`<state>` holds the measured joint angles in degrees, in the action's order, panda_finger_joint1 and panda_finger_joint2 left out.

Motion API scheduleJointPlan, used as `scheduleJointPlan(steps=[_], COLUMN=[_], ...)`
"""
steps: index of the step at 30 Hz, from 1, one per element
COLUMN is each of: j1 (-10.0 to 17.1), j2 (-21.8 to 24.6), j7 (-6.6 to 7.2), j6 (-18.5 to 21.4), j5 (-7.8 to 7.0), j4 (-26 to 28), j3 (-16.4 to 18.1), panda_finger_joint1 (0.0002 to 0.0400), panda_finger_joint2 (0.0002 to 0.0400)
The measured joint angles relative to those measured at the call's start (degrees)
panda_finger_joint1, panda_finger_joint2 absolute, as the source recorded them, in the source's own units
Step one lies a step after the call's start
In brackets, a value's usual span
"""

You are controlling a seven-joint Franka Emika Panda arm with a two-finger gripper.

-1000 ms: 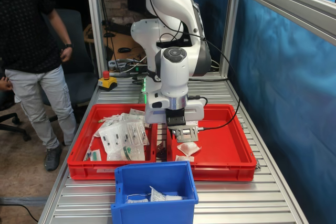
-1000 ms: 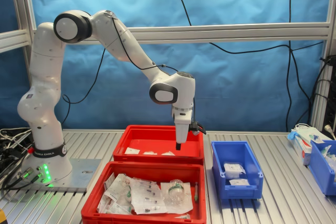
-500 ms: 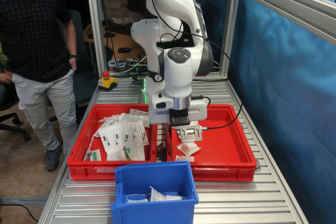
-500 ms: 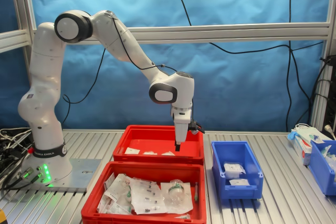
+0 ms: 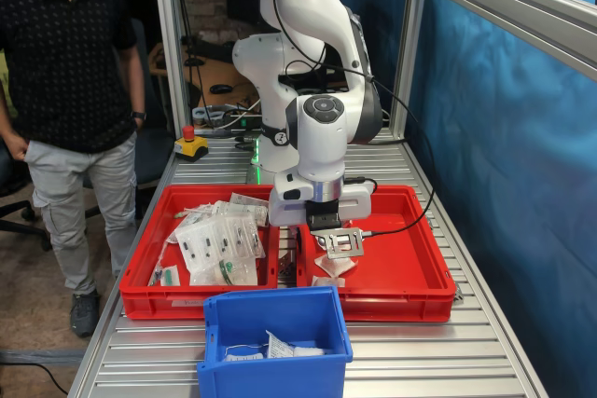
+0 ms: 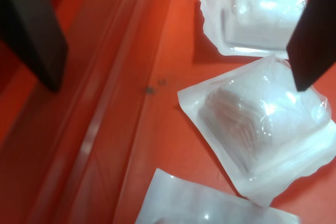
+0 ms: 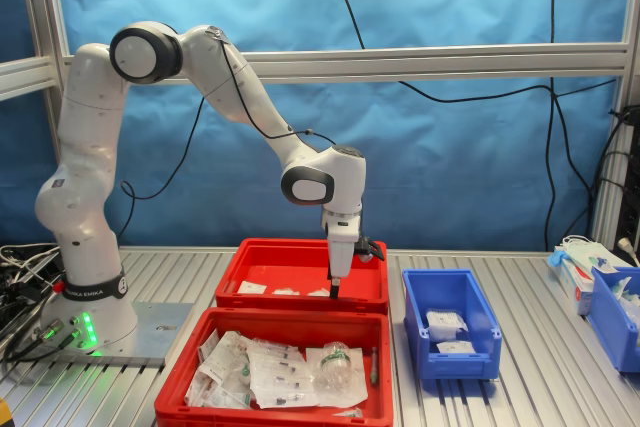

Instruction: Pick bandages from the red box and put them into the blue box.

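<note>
Gripper [image 6: 173, 40] open and empty, just above the red box [image 5: 410, 272], one finger over the bandage [image 6: 262, 124] near the box's wall at the first exterior view's left; best to recentre over it before closing, then carry to the blue box [image 5: 275, 309].

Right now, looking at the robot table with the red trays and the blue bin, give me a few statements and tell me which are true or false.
1. The gripper is open. True.
2. The gripper holds a bandage. False: the white wrapped bandages lie on the tray floor.
3. The small deep blue plastic box is empty. False: white packs lie inside.
4. The gripper hangs over the shallow red plastic box with few packs. True.
</note>
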<state>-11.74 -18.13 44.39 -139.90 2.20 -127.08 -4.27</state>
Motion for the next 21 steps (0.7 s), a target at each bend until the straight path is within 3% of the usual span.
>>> scheduleJointPlan(steps=[3, 4, 7, 8, 21], j1=[-0.1, -0.1, -0.1, -0.1, -1.2], j2=[0.0, -0.1, -0.1, -0.1, -0.3], j7=[0.0, 0.0, 0.0, 0.0, 0.0], j6=[-0.2, -0.5, -0.8, -0.9, -1.4], j5=[0.0, 0.0, 0.0, 0.0, 0.0], j4=[0.0, 0.0, 0.0, 0.0, 0.0], j3=[0.1, 0.1, 0.2, 0.2, 0.3], panda_finger_joint1=[0.0331, 0.038, 0.038, 0.0396, 0.04], panda_finger_joint2=[0.0331, 0.038, 0.038, 0.0396, 0.04])
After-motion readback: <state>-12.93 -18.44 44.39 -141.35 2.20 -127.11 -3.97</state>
